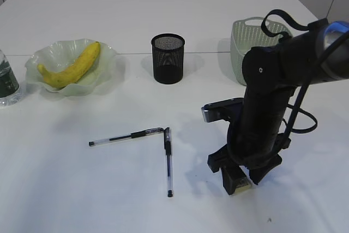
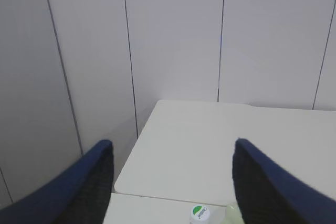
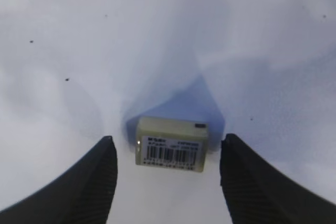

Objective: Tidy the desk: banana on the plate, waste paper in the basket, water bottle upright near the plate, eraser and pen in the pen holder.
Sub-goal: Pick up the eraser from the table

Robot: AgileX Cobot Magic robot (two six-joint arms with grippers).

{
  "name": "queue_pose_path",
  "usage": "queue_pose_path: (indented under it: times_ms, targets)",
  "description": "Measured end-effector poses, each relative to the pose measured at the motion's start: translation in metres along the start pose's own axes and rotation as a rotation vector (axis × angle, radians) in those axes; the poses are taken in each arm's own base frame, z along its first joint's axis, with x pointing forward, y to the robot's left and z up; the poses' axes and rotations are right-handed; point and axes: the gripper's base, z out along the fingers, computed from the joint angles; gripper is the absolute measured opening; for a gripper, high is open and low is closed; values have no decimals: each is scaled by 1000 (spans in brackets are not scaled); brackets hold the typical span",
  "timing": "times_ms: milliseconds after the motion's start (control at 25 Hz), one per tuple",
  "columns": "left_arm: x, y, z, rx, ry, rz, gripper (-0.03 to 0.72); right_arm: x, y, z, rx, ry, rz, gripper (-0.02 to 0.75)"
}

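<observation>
Now, bench: you see a plain white top [image 1: 109, 189] with a seam across the back, and a few dark specks near the eraser.
Room: pale wall panels with thin dark joints stand behind it.
Right end effector [image 1: 240, 181]: your fingers stand open, lowered either side of the eraser [image 3: 171, 144], gripping nothing.
Left end effector [image 2: 170, 182]: open and empty, raised above the water bottle [image 2: 199, 214].
Banana [image 1: 73, 66]: in the plate [image 1: 109, 53].
Pens [image 1: 127, 136]: two, lying tip to tip ahead of the pen holder [image 1: 168, 58].
Basket [image 1: 242, 39]: back right.
</observation>
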Motion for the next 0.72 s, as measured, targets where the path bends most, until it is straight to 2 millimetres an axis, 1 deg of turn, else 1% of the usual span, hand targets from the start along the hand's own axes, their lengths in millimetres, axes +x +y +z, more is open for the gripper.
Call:
queue_pose_path:
  times_ms: [720]
  targets:
    - [0, 0, 0, 0, 0, -2, 485, 1, 0, 0, -4, 11, 0, 463]
